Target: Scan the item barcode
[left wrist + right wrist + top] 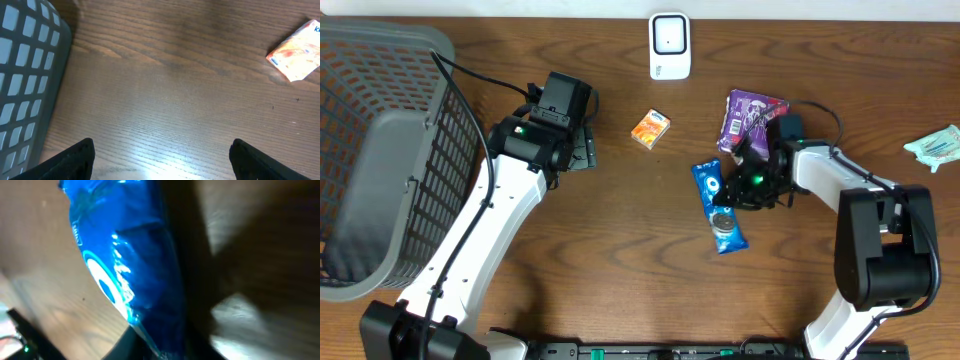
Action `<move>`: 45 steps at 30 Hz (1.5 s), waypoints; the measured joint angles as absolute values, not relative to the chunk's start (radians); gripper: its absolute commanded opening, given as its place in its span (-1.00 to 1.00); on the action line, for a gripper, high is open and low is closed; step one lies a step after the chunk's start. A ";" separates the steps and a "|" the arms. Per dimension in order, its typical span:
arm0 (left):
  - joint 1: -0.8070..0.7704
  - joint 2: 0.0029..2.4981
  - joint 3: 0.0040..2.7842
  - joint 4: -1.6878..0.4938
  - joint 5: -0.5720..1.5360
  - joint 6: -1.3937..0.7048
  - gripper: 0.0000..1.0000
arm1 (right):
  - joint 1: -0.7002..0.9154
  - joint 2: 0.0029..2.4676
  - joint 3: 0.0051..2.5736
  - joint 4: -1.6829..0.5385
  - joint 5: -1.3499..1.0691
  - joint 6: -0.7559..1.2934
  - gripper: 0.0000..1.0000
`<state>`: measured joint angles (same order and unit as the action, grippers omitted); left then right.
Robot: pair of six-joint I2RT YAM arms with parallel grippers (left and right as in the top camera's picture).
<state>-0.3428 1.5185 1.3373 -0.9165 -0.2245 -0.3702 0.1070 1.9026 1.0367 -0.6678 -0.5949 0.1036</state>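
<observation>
- Right jaws hidden against the blue packet (125,270) (blurred close-up); grip cannot be told.
- Left jaws wide apart, empty.
- The blue packet (718,205) lies on the tabletop (620,250), long axis slanting near-to-far.

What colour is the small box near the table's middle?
The small box is mainly orange; the overhead view shows it best.
</observation>
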 measured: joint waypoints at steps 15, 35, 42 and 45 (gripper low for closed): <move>-0.343 1.518 1.337 -0.916 -0.224 -0.370 0.72 | 0.141 1.922 1.055 -0.591 -0.686 0.225 -0.97; -0.343 1.518 1.337 -0.916 -0.224 -0.370 0.72 | 0.169 1.924 1.363 0.221 -0.648 0.730 -0.97; -0.343 1.518 1.337 -0.916 -0.224 -0.370 0.72 | 0.242 1.924 1.386 0.364 -0.433 0.894 -0.98; -0.343 1.518 1.337 -0.916 -0.224 -0.370 0.72 | 0.271 1.958 1.439 0.395 -0.353 0.952 -0.98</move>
